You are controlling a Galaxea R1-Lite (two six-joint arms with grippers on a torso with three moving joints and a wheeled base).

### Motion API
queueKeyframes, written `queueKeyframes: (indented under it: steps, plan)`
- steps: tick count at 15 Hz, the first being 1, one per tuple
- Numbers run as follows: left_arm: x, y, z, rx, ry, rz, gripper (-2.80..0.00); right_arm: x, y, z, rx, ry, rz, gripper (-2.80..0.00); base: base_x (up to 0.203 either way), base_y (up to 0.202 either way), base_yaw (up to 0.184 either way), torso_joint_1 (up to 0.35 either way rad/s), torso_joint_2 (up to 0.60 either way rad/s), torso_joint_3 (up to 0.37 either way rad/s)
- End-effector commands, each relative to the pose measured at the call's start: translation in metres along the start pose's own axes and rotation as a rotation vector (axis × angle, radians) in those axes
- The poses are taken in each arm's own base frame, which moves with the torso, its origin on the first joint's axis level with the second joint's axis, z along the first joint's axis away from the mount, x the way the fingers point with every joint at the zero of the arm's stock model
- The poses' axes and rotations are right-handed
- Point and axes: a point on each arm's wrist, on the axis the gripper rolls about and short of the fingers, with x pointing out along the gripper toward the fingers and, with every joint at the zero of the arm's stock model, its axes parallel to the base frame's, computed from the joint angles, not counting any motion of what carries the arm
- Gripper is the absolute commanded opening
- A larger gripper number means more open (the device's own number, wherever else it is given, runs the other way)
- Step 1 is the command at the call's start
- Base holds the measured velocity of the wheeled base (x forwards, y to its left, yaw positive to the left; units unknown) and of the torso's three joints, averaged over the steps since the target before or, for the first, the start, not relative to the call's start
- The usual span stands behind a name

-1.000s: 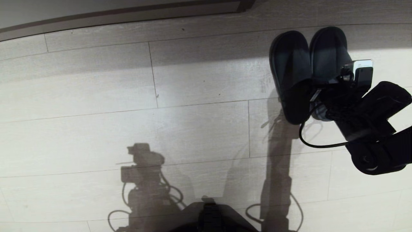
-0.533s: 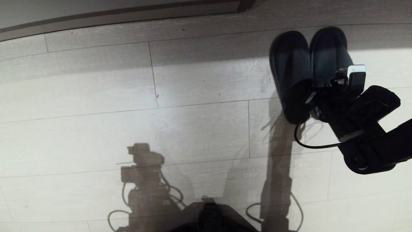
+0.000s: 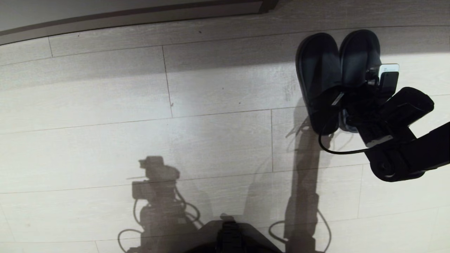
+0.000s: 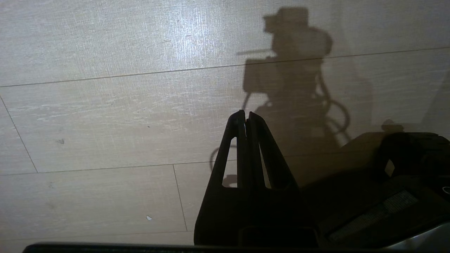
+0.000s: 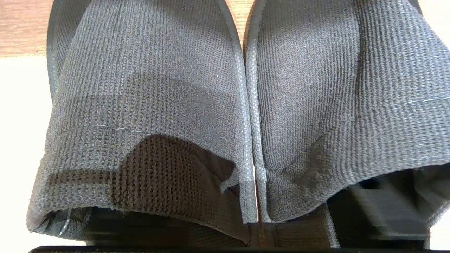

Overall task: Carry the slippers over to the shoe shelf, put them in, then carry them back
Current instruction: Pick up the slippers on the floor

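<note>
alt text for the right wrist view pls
Close-up of the slippers, a dark grey knitted pair lying side by side with inner edges touching, their openings nearest the camera. Pale floor shows beside them.

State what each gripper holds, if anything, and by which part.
The left gripper is shut on nothing. The right gripper has a finger inside each of the slippers, at their adjoining inner uppers; a firm grip cannot be told.

Head view: steeply downward over pale wood-plank floor (image 3: 218, 91). Right wrist view: very close behind dark slate-grey cloth slippers (image 5: 225, 105), shared with head view (image 3: 337, 73). Left wrist view: well above the floor.
</note>
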Motion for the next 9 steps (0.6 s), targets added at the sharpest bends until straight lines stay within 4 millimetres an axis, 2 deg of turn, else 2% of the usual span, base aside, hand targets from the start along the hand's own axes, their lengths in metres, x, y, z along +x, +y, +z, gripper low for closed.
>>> queueKeyframes:
  steps: [1,7,9]
  plan:
    - [0.0,0.0,0.0,0.0,-0.001,0.0,-2.8,0.0,0.0,-0.001,-0.001,-0.005,0.001,-2.8,0.0,0.0,0.0,0.0,0.0,0.0]
    - [0.0,0.0,0.0,0.0,-0.001,0.0,-2.8,-0.001,-0.001,0.003,-0.006,-0.012,0.022,-2.8,0.0,0.0,0.0,0.0,0.0,0.0]
    - [0.0,0.0,0.0,0.0,-0.001,0.0,-2.8,-0.002,-0.001,0.013,-0.005,-0.034,0.025,-2.8,0.0,0.0,0.0,0.0,0.0,0.0]
